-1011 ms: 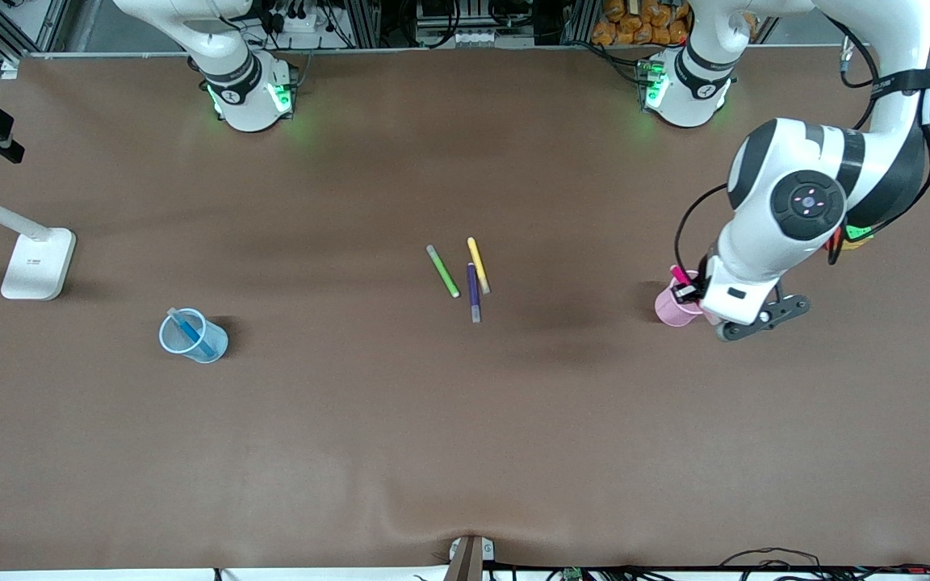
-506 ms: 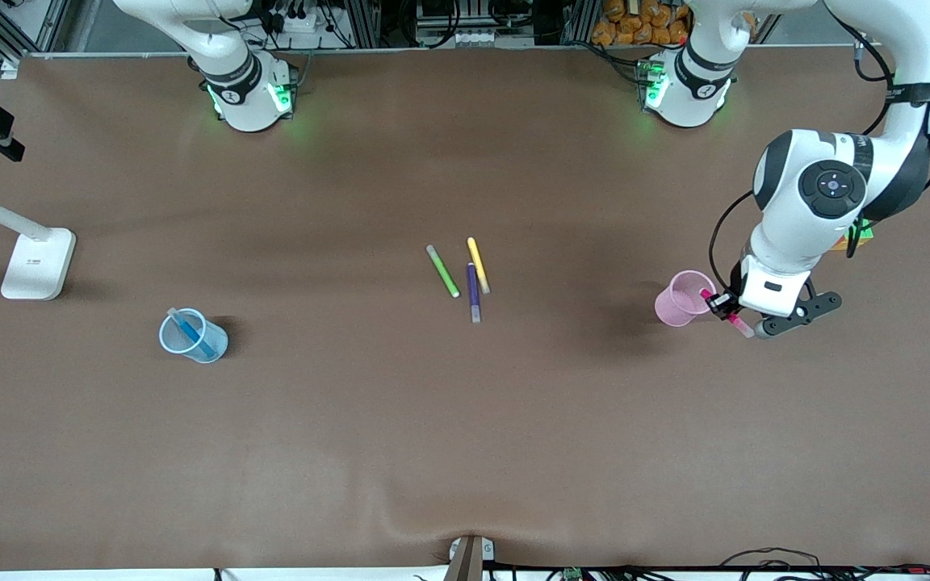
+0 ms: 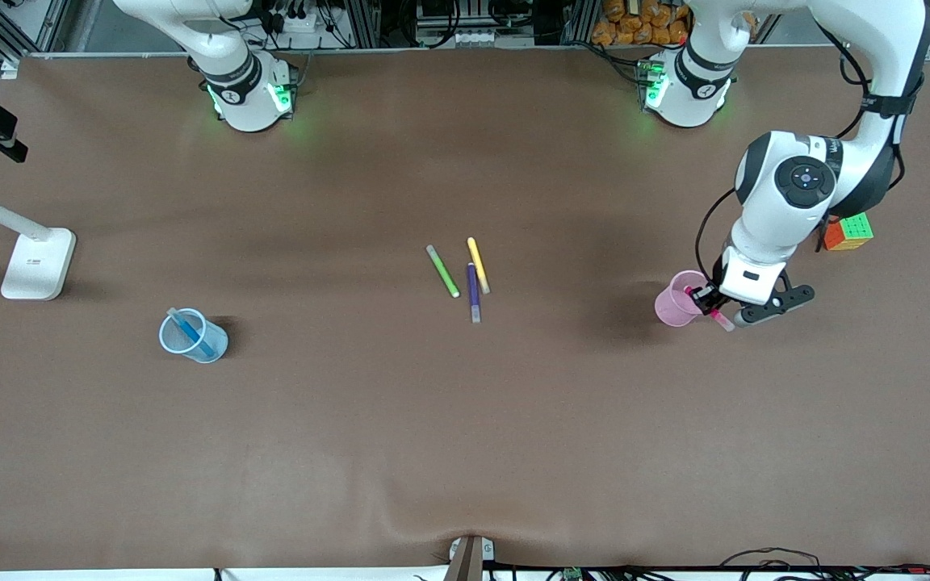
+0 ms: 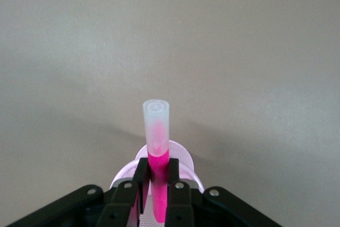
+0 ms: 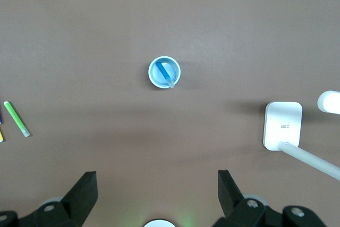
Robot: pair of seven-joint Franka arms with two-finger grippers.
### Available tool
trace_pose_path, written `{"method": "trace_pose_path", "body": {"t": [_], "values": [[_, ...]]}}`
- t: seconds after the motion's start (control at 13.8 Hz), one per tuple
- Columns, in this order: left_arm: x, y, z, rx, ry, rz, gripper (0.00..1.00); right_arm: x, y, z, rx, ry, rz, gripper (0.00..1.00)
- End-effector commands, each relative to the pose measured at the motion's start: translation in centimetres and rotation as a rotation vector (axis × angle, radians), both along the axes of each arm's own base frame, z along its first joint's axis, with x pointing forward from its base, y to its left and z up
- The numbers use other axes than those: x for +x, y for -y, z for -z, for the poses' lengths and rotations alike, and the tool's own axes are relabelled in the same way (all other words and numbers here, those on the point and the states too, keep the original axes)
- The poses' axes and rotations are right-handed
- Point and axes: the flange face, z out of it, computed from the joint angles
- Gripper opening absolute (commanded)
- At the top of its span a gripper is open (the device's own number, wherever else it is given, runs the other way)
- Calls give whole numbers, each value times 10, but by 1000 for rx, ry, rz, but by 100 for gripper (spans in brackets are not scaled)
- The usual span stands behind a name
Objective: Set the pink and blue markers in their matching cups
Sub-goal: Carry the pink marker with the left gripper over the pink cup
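A: So, where's the pink marker (image 3: 709,310)?
B: Pinched in the left gripper (image 3: 711,307), fingers closed tight on its barrel, at the right of the front frame, over the rim of the pink cup (image 3: 679,299). Tilted, pale end up in the left wrist view (image 4: 156,131), cup rim (image 4: 183,155) just showing under it.
A: Tip inside the cup?
B: Hard to say; probably at the rim, not clearly in.
A: And the blue marker (image 3: 190,332)?
B: Leaning in the blue cup (image 3: 192,336), lower left of the front frame; seen from above in the right wrist view too (image 5: 166,73).
A: Right gripper (image 5: 156,195)?
B: Spread wide, empty, high over the table, waiting.
A: Anything else?
B: Green (image 3: 442,271), yellow (image 3: 478,265) and purple (image 3: 473,292) pens mid-frame, lamp base (image 3: 38,263) at the left edge, cube (image 3: 848,231) at the right.
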Motion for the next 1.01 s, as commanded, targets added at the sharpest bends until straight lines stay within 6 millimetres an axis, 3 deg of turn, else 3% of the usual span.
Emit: {"method": "trace_pose_path", "body": {"t": [0.0, 0.07, 0.36, 0.72, 0.94], "values": [[-9, -2, -6, 8, 18, 7, 49, -7, 0, -2, 12, 3, 2, 100], [-10, 0, -7, 7, 18, -1, 99, -7, 0, -2, 12, 3, 2, 100], [3, -1, -36, 34, -7, -5, 100, -6, 0, 1, 13, 0, -2, 100], [32, 25, -118, 74, -54, 61, 100, -6, 0, 5, 13, -9, -2, 100], [24, 17, -130, 106, -117, 121, 100, -6, 0, 6, 13, -11, -2, 100]]}}
